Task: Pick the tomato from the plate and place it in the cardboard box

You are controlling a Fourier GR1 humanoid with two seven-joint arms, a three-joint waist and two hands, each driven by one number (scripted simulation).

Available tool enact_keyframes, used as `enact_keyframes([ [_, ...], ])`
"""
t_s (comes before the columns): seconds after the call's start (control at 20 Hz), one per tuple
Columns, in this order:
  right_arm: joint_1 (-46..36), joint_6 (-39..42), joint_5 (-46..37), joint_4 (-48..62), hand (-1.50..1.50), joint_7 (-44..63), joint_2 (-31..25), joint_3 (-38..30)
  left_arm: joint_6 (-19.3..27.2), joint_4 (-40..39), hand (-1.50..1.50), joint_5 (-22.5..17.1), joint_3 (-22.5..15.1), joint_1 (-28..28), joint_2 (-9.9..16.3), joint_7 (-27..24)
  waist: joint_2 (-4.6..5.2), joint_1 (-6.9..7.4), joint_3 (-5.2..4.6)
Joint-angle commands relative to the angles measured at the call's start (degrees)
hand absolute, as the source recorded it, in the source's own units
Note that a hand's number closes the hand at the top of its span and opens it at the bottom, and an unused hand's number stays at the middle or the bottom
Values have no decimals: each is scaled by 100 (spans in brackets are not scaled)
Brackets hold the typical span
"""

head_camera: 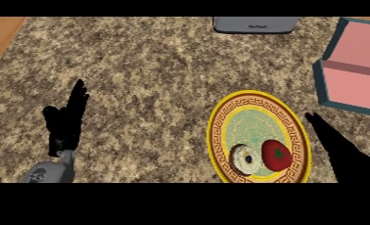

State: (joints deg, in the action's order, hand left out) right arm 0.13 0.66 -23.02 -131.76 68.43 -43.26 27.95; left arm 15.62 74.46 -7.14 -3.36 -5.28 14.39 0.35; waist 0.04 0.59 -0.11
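Note:
A red tomato [276, 154] lies on the lower right part of a yellow-rimmed patterned plate [254, 106], next to a pale ring-shaped pastry [244, 159]. My right hand [338, 151] is just right of the plate, fingers straight and pointing up-left, a short gap from the tomato and not touching it. My left hand [66, 121] rests open at the left of the counter, fingers up. A box with pink inside and teal walls [345, 67] stands at the right edge, beyond the plate.
A grey appliance [256, 24] sits at the counter's far edge, top centre. The speckled granite counter [145, 72] stretches between my left hand and the plate. A wooden strip shows at the top left corner.

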Motion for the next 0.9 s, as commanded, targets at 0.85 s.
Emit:
enact_keyframes([
  [0.85, -888, 954, -656, 1407, -150, 1438, 1485, 154, 134, -71, 0, 219, 37, -212, -217, 88, 2, -40, 1],
])
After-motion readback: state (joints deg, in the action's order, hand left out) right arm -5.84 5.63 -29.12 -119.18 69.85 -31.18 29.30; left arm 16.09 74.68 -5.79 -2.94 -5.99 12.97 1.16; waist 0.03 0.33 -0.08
